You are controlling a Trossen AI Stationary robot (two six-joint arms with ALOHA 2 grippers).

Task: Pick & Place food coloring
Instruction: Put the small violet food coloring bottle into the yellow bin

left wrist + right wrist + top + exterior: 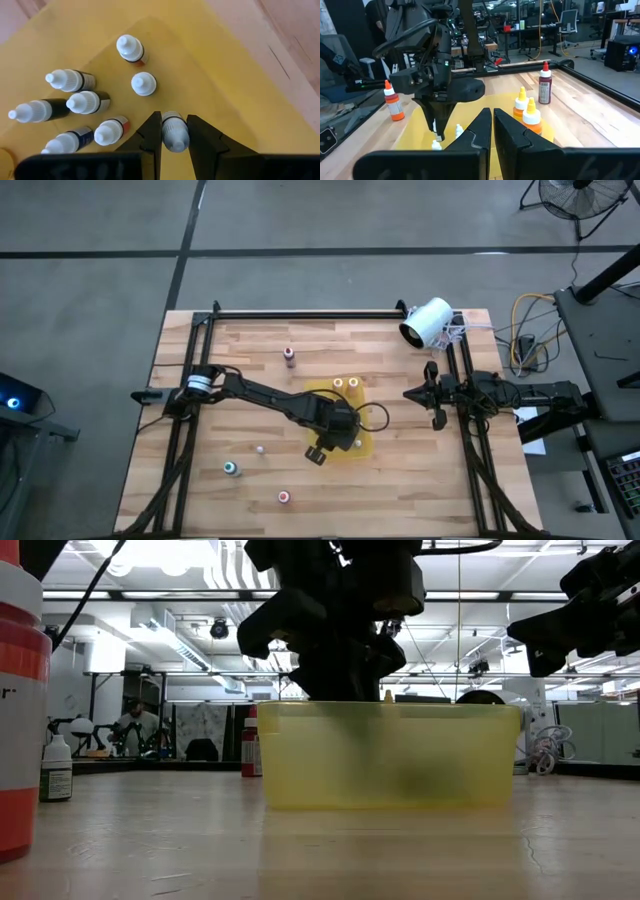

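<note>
Yellow bin point(220, 70) holds white-capped bottles point(82, 102); left hand point(174, 135) grips one, seemingly.

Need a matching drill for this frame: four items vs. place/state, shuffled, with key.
Column 1
1. left claw
2. right claw
3. big white cylindrical device
4. small teal-topped bottle

Column 2
A. lies at the far right corner of the wooden table
B. stands on bare wood, outside the translucent yellow plastic tray
C. shut on a small white-capped bottle over the tray
D. shut, holding nothing, at the table's right edge

Pairs: 1-C, 2-D, 3-A, 4-B
</note>
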